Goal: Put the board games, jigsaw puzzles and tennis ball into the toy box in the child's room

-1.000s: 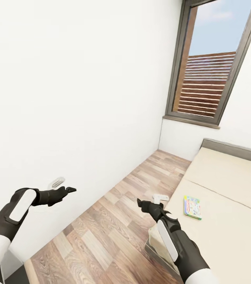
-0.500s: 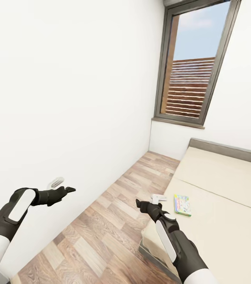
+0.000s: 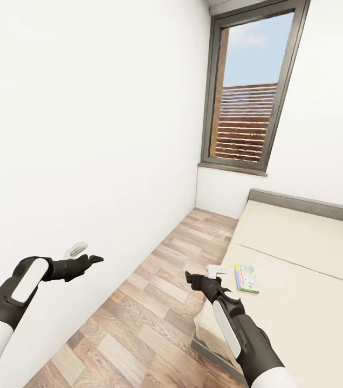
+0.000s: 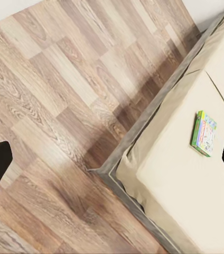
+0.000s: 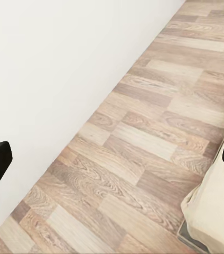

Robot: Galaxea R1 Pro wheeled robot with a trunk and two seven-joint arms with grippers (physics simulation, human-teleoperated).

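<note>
Cream mattress of bed point(image 3: 301, 280); flat colourful board game point(image 3: 246, 278) atop.

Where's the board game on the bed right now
In the head view the board game lies flat on the bed near its floor-side edge, just ahead of the right hand. It is also in the left wrist view.

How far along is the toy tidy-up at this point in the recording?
Nothing looks done from here. One board game lies flat on the bed near its edge, untouched. Both the left gripper and right gripper are empty with jaws open, held over the wood floor. Picking up this game and boxing it is left; the toy box and table toys are out of sight.
</note>
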